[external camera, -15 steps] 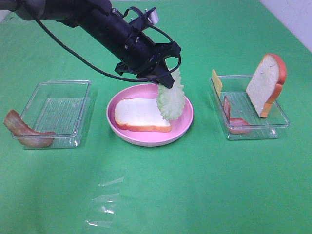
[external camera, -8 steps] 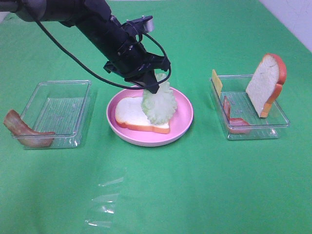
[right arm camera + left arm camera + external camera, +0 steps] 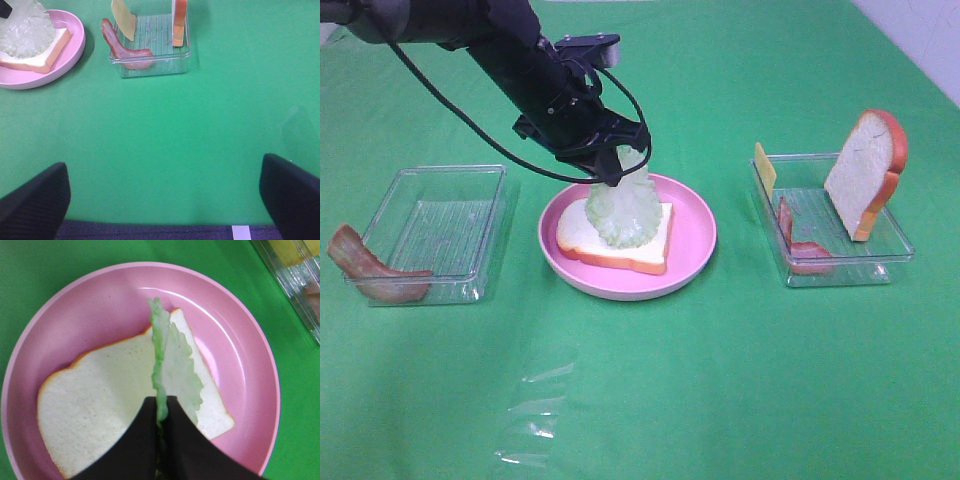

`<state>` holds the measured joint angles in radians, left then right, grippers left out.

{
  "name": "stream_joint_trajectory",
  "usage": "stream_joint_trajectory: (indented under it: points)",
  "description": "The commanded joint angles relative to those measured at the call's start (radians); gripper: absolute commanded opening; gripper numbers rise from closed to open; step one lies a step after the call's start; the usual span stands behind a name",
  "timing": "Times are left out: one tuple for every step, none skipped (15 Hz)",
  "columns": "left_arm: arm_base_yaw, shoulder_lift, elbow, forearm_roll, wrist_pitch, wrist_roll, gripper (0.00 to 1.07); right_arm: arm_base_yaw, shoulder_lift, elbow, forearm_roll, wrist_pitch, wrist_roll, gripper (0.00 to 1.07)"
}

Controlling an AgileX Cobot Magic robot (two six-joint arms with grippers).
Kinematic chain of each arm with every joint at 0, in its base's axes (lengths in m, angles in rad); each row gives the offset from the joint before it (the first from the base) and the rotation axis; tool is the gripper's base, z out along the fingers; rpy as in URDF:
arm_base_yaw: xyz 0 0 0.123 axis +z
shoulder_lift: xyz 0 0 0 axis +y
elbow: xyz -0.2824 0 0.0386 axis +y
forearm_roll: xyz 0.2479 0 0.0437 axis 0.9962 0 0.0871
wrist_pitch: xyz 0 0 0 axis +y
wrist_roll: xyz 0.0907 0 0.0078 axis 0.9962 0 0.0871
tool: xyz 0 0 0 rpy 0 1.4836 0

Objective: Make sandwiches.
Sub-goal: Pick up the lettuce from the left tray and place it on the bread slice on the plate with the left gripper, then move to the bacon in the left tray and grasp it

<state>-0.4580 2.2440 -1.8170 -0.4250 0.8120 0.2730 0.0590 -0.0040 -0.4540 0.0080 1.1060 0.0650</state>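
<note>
Left end effector point(image 3: 161, 404) pinches pale green lettuce leaf point(image 3: 175, 370), its edge over white crusted bread slice point(image 3: 100, 395); right end effector point(image 3: 162, 162) spread wide.

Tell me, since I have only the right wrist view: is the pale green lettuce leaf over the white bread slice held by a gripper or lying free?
Observer: Held. The left gripper is shut on the pale green lettuce leaf, which hangs over the white bread slice on the round pink plate.
Operator: Any ingredients outside my view?
Observer: Yes. A reddish-brown bacon strip lies against the near corner of a clear plastic tray on the plate's far side from your tray.
</note>
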Motion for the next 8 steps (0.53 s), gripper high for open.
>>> stream_joint_trajectory:
  points:
    - [0.0, 0.004, -0.002, -0.004, -0.004, -0.009, 0.16, -0.006, -0.026, 0.001, -0.008, -0.007, -0.007, 0.98]
    - [0.0, 0.004, -0.002, -0.001, -0.004, -0.009, 0.26, -0.006, -0.026, 0.001, -0.008, -0.007, -0.007, 0.98]
    - [0.0, 0.003, -0.002, 0.01, -0.009, -0.016, 0.45, -0.006, -0.026, 0.001, -0.008, -0.007, -0.007, 0.98]
    - [0.0, 0.002, -0.003, 0.018, -0.01, -0.03, 0.58, -0.006, -0.026, 0.001, -0.008, -0.007, -0.007, 0.98]
    - [0.0, -0.006, -0.007, 0.07, 0.008, -0.085, 0.99, -0.006, -0.026, 0.001, -0.008, -0.007, -0.007, 0.98]
    - [-0.001, -0.01, -0.012, 0.087, 0.024, -0.099, 1.02, -0.006, -0.026, 0.001, -0.008, -0.007, -0.007, 0.98]
    - [-0.001, -0.022, -0.032, 0.128, 0.074, -0.123, 1.02, -0.006, -0.026, 0.001, -0.008, -0.007, -0.007, 0.98]
    - [-0.001, -0.036, -0.064, 0.152, 0.133, -0.134, 1.02, -0.006, -0.026, 0.001, -0.008, -0.007, -0.007, 0.98]
